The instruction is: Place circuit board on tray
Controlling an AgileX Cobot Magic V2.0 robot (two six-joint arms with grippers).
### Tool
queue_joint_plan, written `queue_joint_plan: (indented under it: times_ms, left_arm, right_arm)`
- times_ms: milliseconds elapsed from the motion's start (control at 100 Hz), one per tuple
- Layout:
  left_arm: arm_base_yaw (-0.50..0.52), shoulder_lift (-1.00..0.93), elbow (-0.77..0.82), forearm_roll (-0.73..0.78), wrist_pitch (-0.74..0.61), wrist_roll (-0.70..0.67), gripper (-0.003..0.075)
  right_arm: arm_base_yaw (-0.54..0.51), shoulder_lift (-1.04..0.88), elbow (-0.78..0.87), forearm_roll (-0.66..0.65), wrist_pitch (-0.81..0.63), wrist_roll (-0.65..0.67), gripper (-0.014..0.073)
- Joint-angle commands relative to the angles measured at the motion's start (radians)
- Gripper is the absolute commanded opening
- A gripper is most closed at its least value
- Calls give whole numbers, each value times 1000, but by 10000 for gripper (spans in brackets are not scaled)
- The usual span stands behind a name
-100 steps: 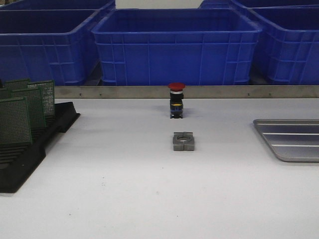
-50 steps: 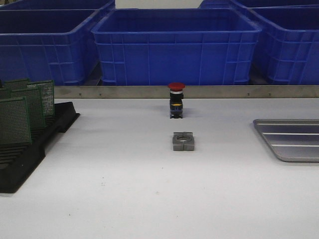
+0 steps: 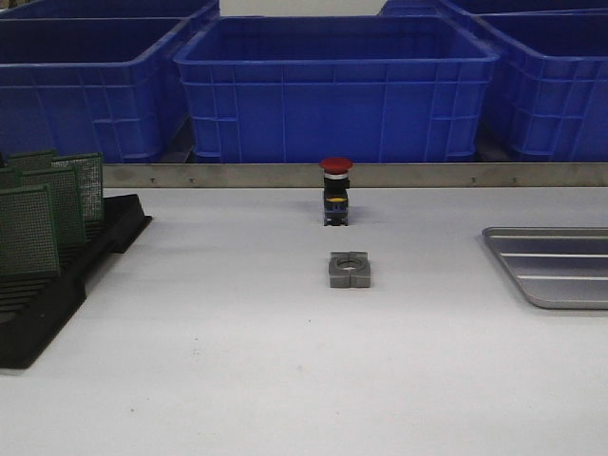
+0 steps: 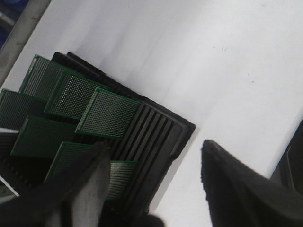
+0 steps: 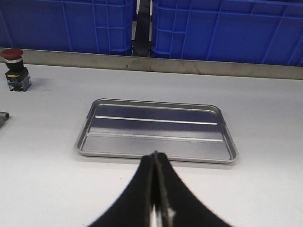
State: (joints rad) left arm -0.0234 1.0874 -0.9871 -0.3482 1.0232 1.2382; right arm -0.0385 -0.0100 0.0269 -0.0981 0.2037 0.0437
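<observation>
Front view hides both arms; left gripper (image 4: 156,189), fingers spread, hangs over racked circuit boards (image 4: 108,112); right gripper (image 5: 155,189), pinched empty, faces tray (image 5: 156,146) at twelve o'clock.

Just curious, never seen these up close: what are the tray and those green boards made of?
The tray looks like bare brushed metal: silver-grey, reflective, pressed ridges. The circuit boards seem rigid green laminate dotted with fine holes, probably fibreglass, though that's a guess.

Even light (fingers perhaps blurred)

Front view faces bins (image 3: 337,85), left wrist above rack (image 4: 156,137), right wrist shares tray (image 5: 156,130)
</observation>
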Motion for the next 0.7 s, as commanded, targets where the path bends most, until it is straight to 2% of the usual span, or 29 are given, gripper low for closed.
queue_joint_plan:
  times_ms: [0, 250, 390, 690]
  left_arm:
    - [2, 66, -81, 26, -6, 93, 393]
    - [2, 286, -198, 317, 53, 133, 383]
    - [2, 388, -205, 333, 14, 186, 383]
    - [2, 515, -207, 364, -126, 187, 383]
  right_arm:
    - [-1, -23, -12, -6, -79, 0, -113]
    - [-1, -23, -12, -6, -79, 0, -113]
    - [-1, -23, -12, -6, -79, 0, -113]
    - [-1, -23, -12, -6, -79, 0, -113]
